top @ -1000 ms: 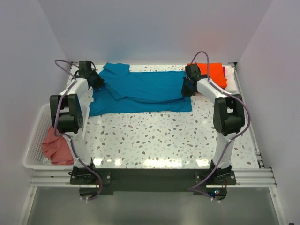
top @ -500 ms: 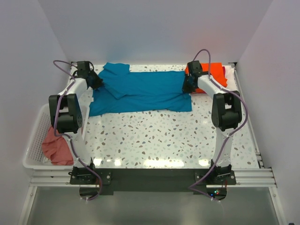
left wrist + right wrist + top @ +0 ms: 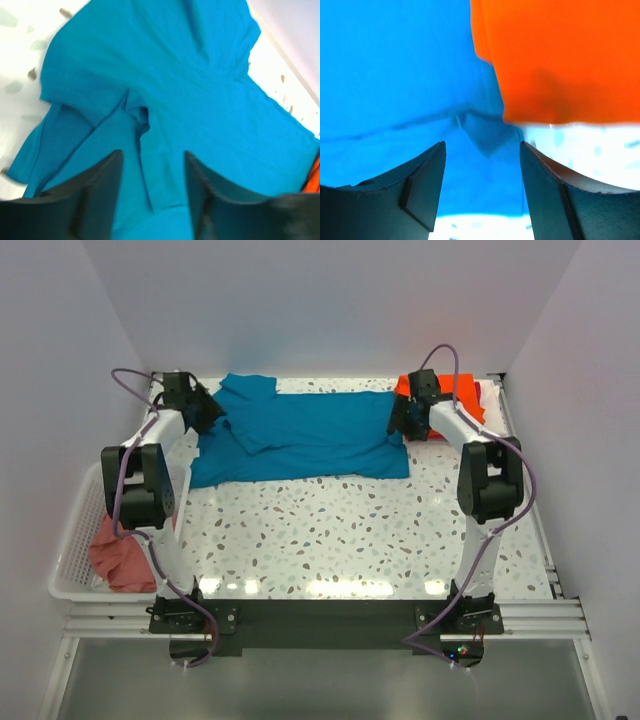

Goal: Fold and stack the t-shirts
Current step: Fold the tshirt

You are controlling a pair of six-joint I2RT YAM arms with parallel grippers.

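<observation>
A teal-blue t-shirt lies partly folded across the back of the table, its long edge doubled over. My left gripper hovers open at the shirt's left end, and the left wrist view shows the teal cloth lying flat under the parted fingers, with nothing pinched. My right gripper is open at the shirt's right end, over a folded corner of teal cloth. A bright orange t-shirt lies folded at the back right, and its edge fills the upper right of the right wrist view.
A white lattice basket sits off the table's left edge with a salmon-pink shirt inside it. A strip of magenta cloth and white cloth shows beside the orange shirt. Walls close in at the back and sides.
Both grippers were shut on the ends of the teal shirt and are now open, having let it go. The shirt's folded edge has settled on the table.
</observation>
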